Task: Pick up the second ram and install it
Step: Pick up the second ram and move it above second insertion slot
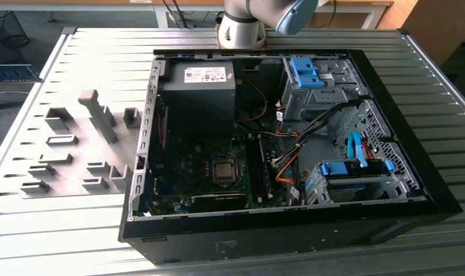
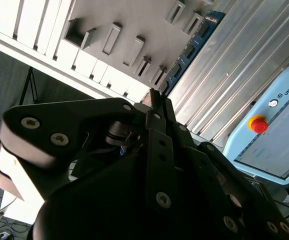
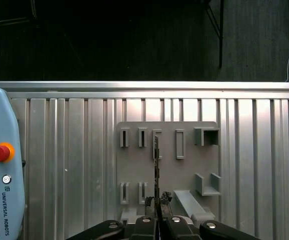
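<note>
Beneath me are the slatted table (image 1: pixel 79 241), the open computer case (image 1: pixel 255 236) and the grey fixture plate (image 3: pixel 184 165). My pincer (image 3: pixel 158 202) is clamped on one end of the second ram (image 3: pixel 156 160), which juts straight out from my fingertips, edge-on over the plate in the first wrist view. I judge the stick light and stiff but brittle, so a firm, gentle pinch on its flat faces suits it, clear of the contact edge.

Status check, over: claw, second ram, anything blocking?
Status: claw shut on the second ram, seen edge-on. Stick held over the grey fixture plate, clear of it. No obstruction seen near the stick.
</note>
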Robot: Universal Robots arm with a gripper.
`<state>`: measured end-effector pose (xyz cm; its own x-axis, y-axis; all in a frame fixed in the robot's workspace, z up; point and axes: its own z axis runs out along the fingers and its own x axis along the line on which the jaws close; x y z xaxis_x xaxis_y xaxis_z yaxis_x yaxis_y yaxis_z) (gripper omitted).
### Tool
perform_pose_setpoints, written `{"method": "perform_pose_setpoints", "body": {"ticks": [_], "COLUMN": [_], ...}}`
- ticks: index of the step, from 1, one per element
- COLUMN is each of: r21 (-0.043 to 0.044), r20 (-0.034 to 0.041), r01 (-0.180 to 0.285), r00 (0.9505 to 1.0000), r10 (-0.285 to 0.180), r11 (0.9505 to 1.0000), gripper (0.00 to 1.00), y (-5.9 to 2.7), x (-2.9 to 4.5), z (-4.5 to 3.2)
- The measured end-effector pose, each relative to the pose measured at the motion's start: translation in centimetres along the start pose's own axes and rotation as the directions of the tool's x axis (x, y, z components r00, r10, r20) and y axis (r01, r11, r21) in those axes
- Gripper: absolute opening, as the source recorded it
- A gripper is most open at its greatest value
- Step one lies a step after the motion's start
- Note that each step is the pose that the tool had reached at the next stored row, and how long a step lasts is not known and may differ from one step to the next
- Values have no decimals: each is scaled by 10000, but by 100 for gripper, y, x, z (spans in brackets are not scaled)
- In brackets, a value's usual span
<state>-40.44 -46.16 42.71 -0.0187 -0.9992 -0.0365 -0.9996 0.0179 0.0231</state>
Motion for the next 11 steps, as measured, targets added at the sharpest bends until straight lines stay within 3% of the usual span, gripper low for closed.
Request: {"method": "perform_pose_setpoints", "body": {"ticks": [11], "r21": [1], "r20": [1], "r01": [0], "r00": [10000], "r10": [0], "r11": [10000], "gripper": [14], "y": [-59], "x": [-1], "z": [-1]}}
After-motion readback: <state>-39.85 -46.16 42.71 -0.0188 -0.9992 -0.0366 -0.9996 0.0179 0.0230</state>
